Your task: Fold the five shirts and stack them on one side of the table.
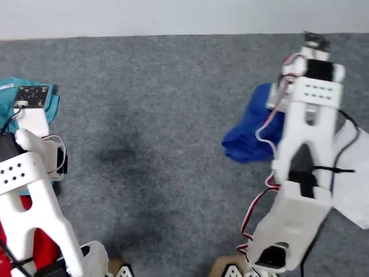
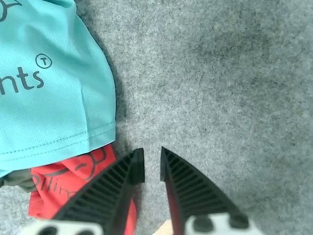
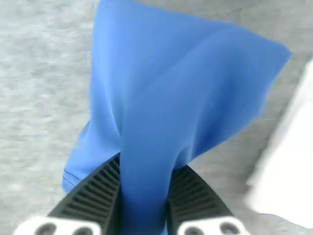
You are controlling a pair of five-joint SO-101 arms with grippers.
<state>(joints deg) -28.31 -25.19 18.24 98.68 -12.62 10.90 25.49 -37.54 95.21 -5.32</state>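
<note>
My right claw [image 3: 146,166] is clamped on a fold of the blue shirt [image 3: 186,88]. The cloth hangs from the jaws in a loose, creased drape. The rest of it hangs in the air directly below.

A white shirt [image 3: 293,161] lies just beside the blue shirt, on the side away from the other arm. I cannot tell whether the two touch.

I judge the step in hand to be drawing the blue shirt out to lie flat for folding. To do it well, I should keep the hanging part clear of the surface. Then I should carry it over the bare grey area beside the blue shirt, away from the white one so that nothing snags. I should lower it slowly so the hem lands first and the creases fall out.

Well apart from the blue shirt, across that bare area, my left claw [image 2: 151,151] hangs with its jaws slightly parted and nothing between them. Beyond it, farther again from the blue shirt, a teal shirt [image 2: 49,98] lies over a red shirt [image 2: 54,188].
</note>
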